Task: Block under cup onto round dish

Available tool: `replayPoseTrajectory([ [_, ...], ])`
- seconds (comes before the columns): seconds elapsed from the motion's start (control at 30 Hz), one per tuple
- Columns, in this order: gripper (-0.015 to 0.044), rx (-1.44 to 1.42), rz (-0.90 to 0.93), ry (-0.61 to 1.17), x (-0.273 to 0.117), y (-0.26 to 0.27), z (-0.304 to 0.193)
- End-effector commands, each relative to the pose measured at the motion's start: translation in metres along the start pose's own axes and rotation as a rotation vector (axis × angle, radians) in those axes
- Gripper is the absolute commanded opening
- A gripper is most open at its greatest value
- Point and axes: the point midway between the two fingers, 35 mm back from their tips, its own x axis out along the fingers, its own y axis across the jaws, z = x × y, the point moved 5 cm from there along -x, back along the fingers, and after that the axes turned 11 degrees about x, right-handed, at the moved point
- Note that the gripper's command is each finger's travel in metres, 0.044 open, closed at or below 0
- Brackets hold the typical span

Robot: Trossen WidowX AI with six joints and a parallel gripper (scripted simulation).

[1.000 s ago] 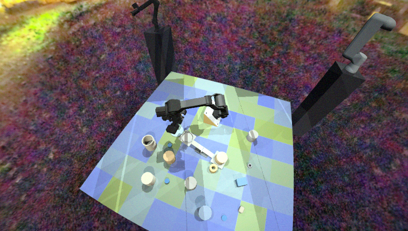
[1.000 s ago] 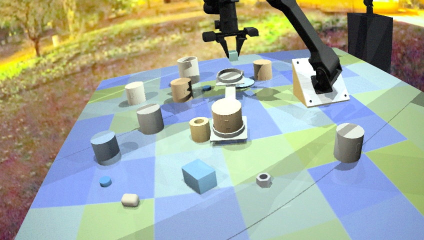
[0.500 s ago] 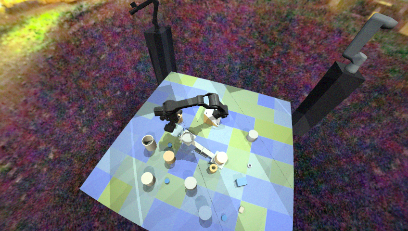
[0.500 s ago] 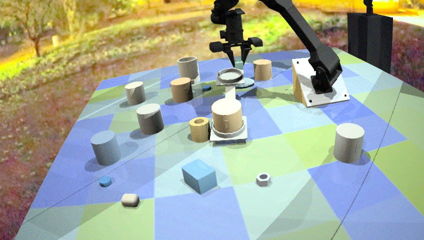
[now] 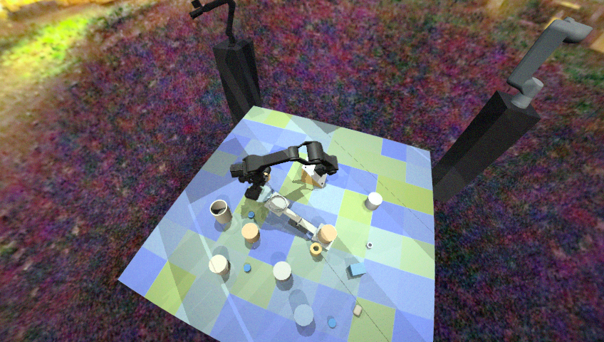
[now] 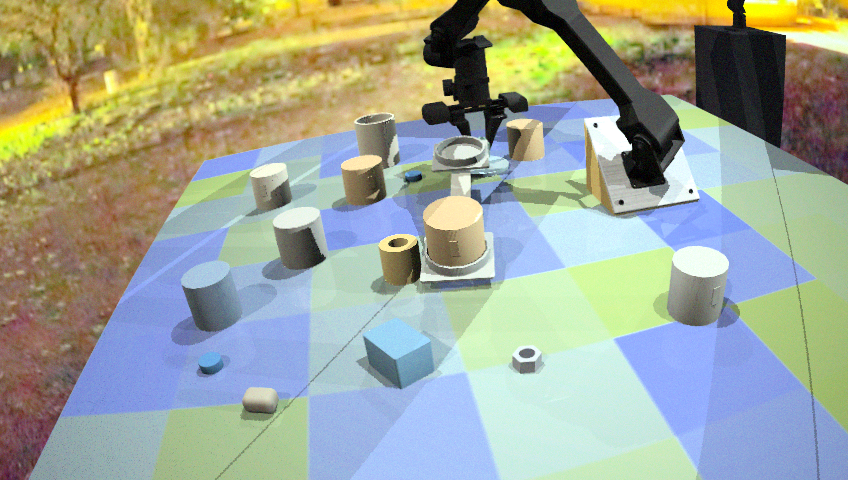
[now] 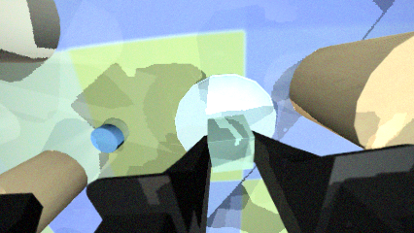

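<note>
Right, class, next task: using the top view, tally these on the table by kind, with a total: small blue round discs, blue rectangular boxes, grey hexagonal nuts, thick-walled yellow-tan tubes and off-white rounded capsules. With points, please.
Small blue round discs (image 5: 251,214) (image 5: 246,267) (image 5: 332,323) (image 6: 412,176) (image 6: 210,362) (image 7: 108,139): 3
Blue rectangular box (image 5: 357,269) (image 6: 399,350): 1
Grey hexagonal nut (image 5: 370,247) (image 6: 526,366): 1
Thick-walled yellow-tan tube (image 5: 315,255) (image 6: 399,267): 1
Off-white rounded capsule (image 5: 357,310) (image 6: 260,400): 1
Total: 7
</note>
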Motion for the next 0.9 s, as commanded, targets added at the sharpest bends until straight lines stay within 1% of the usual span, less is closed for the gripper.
replayPoseTrajectory([
  [0.0, 0.0000, 0.006, 0.000, 0.008, 0.007, -0.001, 0.000],
  [0.33, 0.0000, 0.006, 0.000, 0.008, 0.020, -0.001, -0.001],
  [0.37, 0.0026, -0.002, 0.000, 0.000, 0.015, 0.001, -0.001],
  [0.87, 0.0420, -0.005, 0.004, -0.003, 0.014, 0.001, -0.001],
])
